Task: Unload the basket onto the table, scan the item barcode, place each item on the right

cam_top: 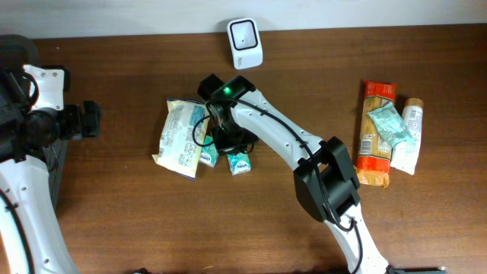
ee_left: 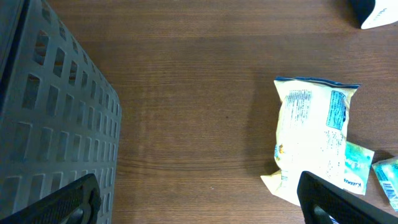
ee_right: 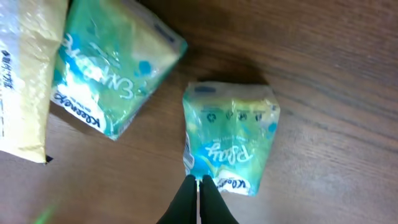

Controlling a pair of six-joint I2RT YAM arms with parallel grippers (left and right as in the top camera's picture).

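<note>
Item: tissue packet [ee_right: 230, 137], long axis running straight away from my right pincer [ee_right: 198, 183]. Pincer: closed, tips at packet's near edge; gripping it or not, I cannot tell.

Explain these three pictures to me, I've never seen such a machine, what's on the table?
Two robot arms stand at a wooden table. One picture looks down from above; the other two come from cameras on the wrists. The left arm, near a grey basket, has its jaws wide open and empty. The right arm reaches to the middle, jaws shut at the edge of a green tissue pack; whether they pinch it is unclear. Nearby lie a second tissue pack, a yellow snack bag and a white scanner. More packets lie farther off.
</note>
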